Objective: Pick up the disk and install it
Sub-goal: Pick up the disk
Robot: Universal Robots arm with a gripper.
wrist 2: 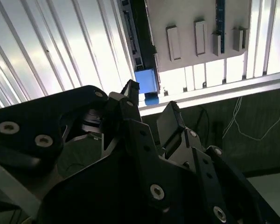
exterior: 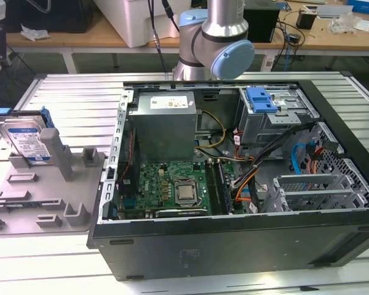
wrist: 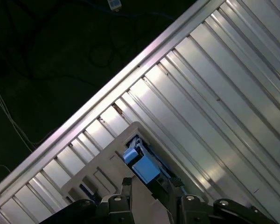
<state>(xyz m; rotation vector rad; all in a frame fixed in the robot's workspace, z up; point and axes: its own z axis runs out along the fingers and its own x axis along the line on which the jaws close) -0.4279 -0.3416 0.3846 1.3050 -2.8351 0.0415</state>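
The disk stands upright on its edge in a grey plastic holder at the exterior view's left, its white-and-blue label facing the camera and blue rails along its sides. In both wrist views I look down on the holder from well above. A blue end of the disk sits just beyond my fingertips. My gripper is open, with nothing between its black fingers and clear air between it and the disk.
An open computer case lies on the slatted metal table. It holds a grey power-supply box, a motherboard and a metal drive cage topped by a blue bracket. The arm rises behind the case.
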